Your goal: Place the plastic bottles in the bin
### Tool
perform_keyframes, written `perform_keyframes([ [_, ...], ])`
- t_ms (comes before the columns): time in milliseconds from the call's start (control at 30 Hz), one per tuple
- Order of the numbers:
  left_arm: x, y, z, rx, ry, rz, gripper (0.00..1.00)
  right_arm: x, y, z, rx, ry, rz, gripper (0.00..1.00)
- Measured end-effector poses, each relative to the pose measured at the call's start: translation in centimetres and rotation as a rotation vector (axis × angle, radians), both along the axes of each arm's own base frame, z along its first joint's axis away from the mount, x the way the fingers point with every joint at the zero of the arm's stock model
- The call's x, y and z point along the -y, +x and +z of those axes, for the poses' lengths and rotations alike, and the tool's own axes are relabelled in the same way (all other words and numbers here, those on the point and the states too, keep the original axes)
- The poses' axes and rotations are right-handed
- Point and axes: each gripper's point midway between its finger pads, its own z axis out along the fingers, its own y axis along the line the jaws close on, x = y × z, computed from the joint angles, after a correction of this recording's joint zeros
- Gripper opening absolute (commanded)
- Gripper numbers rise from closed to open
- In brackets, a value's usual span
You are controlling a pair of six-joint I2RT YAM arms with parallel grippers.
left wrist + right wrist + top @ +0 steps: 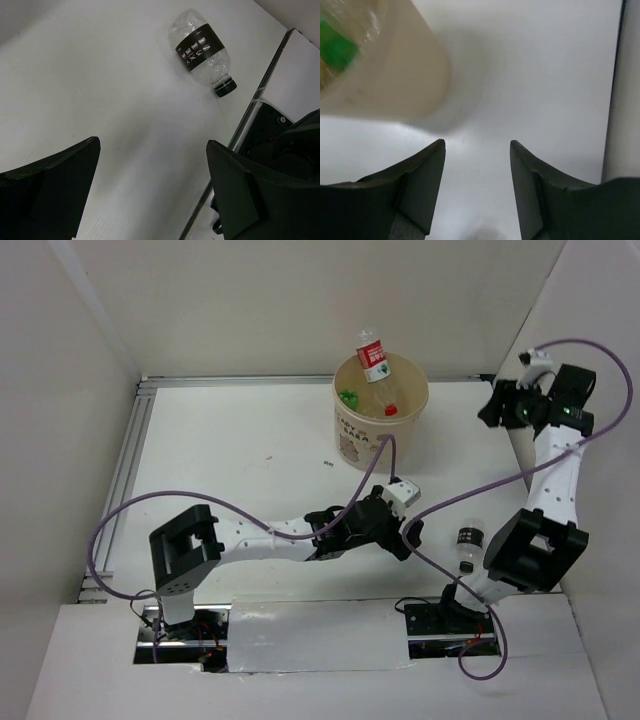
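Observation:
The beige bin (381,435) stands at the far middle of the table. Inside it a clear bottle with a red-white label (372,358) sticks up above the rim, beside a green bottle (348,398) and a red cap (390,410). A clear bottle with a black label and black cap (468,543) lies on the table by the right arm's base. It also shows in the left wrist view (202,50). My left gripper (408,540) (152,145) is open and empty, left of that bottle. My right gripper (490,405) (477,143) is open and empty, right of the bin (395,75).
White walls enclose the table on the left, back and right. A metal rail (130,460) runs along the left edge. Purple cables (470,495) loop over the table between the arms. The right arm's base (285,150) sits just nearer than the lying bottle.

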Motion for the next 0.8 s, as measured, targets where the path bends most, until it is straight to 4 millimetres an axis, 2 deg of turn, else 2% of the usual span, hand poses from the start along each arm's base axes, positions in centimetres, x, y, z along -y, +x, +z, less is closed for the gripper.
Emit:
perform_keyframes([
  [100,1.1,0.0,-0.8,-0.033,0.004,-0.011,1.0,2.3,-5.2,-5.3,-0.202,0.02,-0.107,0.66],
  [133,1.0,0.0,-1.0,-0.039,0.009,-0.013,1.0,2.6,-6.9,-7.3,-0.287,0.024,-0.127,0.69],
  [200,0.8,0.0,-1.1,-0.042,0.011,-0.015,1.0,2.6,-9.1,-9.9,-0.41,0.023,-0.141,0.72],
  [267,-0.4,-0.3,-1.5,-0.049,0.023,-0.013,1.0,2.6,-11.5,-12.5,-0.544,0.023,-0.147,0.8],
  [300,-1.1,-0.4,-1.8,-0.052,0.032,-0.01,1.0,2.6,-12.5,-13.5,-0.599,0.024,-0.145,0.82],
  [367,-3.2,-0.7,-2.4,-0.063,0.056,-0.001,1.0,2.7,-14.6,-15.4,-0.697,0.031,-0.149,0.96],
  [433,-4.8,-0.9,-2.7,-0.07,0.07,0.009,1.0,2.7,-16.5,-17.3,-0.773,0.036,-0.156,1.0],
  [533,-6.6,-0.9,-2.4,-0.073,0.076,0.033,1.0,1.6,-19.5,-20.4,-0.898,0.043,-0.152,1.0],
  [600,-7.0,-0.9,-2.2,-0.081,0.069,0.046,1.0,0.6,-21.1,-21.8,-0.966,0.043,-0.135,1.0],
  [667,-7.4,-1.0,-1.5,-0.078,0.053,0.055,1.0,-0.1,-22.0,-22.8,-1.009,0.028,-0.122,1.0],
  [733,-7.5,-1.0,-1.3,-0.079,0.048,0.062,1.0,0.1,-22.4,-23.6,-1.035,-0.013,-0.147,1.0],
  [800,-7.5,-1.0,-1.3,-0.087,0.044,0.072,1.0,-0.7,-23.3,-24.5,-1.08,-0.041,-0.135,1.0],
])
